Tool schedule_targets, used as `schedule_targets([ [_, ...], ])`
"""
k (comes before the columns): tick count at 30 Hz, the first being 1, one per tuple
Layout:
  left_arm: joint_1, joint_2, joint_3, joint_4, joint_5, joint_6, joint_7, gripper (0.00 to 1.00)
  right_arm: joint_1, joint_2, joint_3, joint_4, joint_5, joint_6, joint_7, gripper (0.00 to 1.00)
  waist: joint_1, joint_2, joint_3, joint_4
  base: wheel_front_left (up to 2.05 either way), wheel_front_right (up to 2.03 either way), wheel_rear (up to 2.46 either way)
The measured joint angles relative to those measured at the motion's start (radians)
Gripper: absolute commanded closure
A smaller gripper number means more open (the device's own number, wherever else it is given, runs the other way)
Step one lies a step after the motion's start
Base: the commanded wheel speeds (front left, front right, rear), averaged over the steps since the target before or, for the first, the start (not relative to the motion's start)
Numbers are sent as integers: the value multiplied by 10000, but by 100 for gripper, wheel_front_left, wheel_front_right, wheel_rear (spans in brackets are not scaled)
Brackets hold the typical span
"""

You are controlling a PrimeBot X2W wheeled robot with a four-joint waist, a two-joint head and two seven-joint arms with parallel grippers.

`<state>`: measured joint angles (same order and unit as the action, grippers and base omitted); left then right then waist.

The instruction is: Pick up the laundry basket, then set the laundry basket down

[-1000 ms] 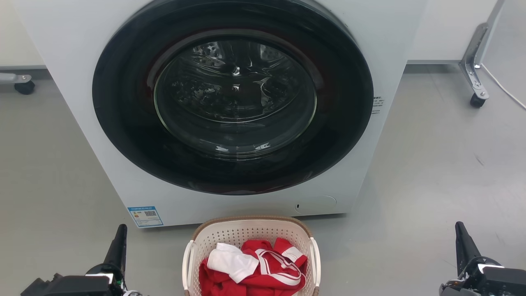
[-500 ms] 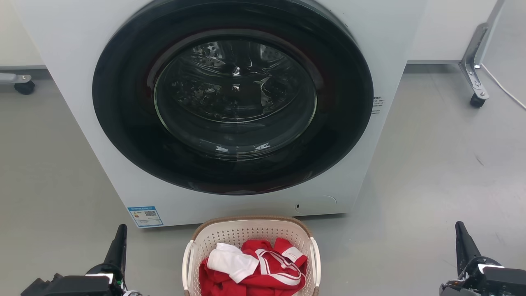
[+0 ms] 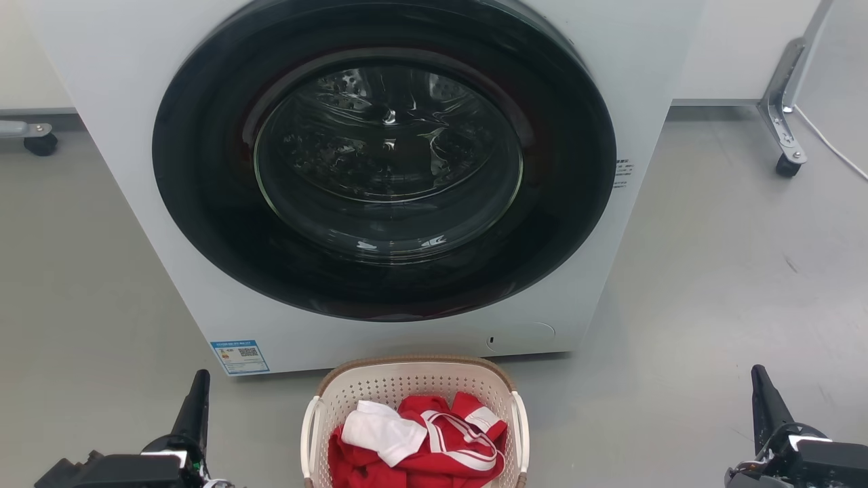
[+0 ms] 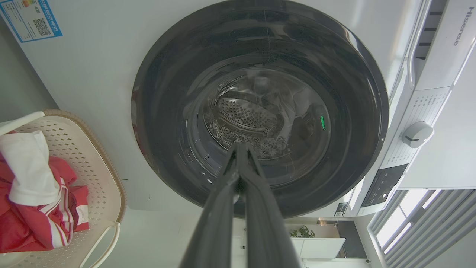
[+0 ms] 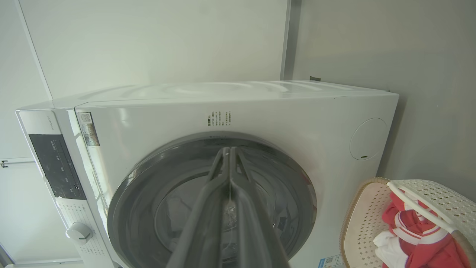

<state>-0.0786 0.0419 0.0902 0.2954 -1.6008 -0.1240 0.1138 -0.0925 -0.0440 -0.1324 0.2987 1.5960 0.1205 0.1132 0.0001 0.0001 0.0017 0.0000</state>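
Note:
The laundry basket (image 3: 413,379) stands on the grey floor just in front of the washer, at the bottom middle of the head view. It is cream-white and perforated, with a brown rim and white side handles, and holds red and white clothes (image 3: 420,437). The left wrist view has the basket (image 4: 93,163) at its left edge; the right wrist view has the basket (image 5: 366,219) at its lower right. My left gripper (image 3: 196,396) hangs well to the basket's left, shut on nothing (image 4: 240,149). My right gripper (image 3: 763,393) hangs far to its right, also shut and empty (image 5: 228,150).
A white front-loading washer (image 3: 135,203) with a closed round dark door (image 3: 386,163) rises right behind the basket. A wheeled metal leg (image 3: 786,135) stands at the far right, a castor (image 3: 41,142) at the far left. Grey floor lies on both sides of the basket.

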Motion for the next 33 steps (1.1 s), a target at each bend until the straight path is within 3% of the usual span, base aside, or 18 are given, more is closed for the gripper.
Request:
schedule_targets([
  [33,0,-2,0,-4,0,0,0,100,0,2,0,0,12,0,0,100,-2,-1,1,0,0,0,0],
])
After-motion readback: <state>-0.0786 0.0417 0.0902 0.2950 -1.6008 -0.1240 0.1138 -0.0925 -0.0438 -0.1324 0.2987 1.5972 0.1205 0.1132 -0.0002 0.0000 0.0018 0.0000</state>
